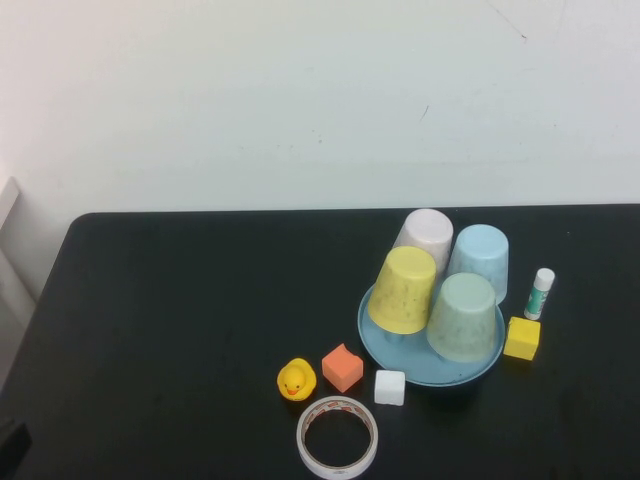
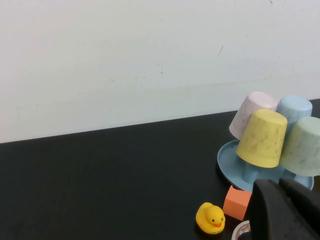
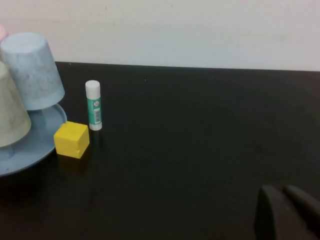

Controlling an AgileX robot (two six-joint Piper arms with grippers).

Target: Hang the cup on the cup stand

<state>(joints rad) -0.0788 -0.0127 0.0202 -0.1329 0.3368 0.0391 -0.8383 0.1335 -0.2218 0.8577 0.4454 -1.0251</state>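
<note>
The pale mint-green cup hangs upside down and tilted on a peg of the light blue cup stand, at its front right. It also shows in the left wrist view as the cup over the stand's dish base, and in the right wrist view as the cup on the stand. My left gripper is shut and holds nothing, high up, far to the stand's left. My right gripper is shut and holds nothing, high over bare table well to the stand's right. Only my left gripper shows in the high view.
A yellow cup, a light blue cup and a pale pink cup hang on the same stand. Around it lie a rubber duck, an orange cube, a white cube, a tape roll, a yellow cube and a glue stick.
</note>
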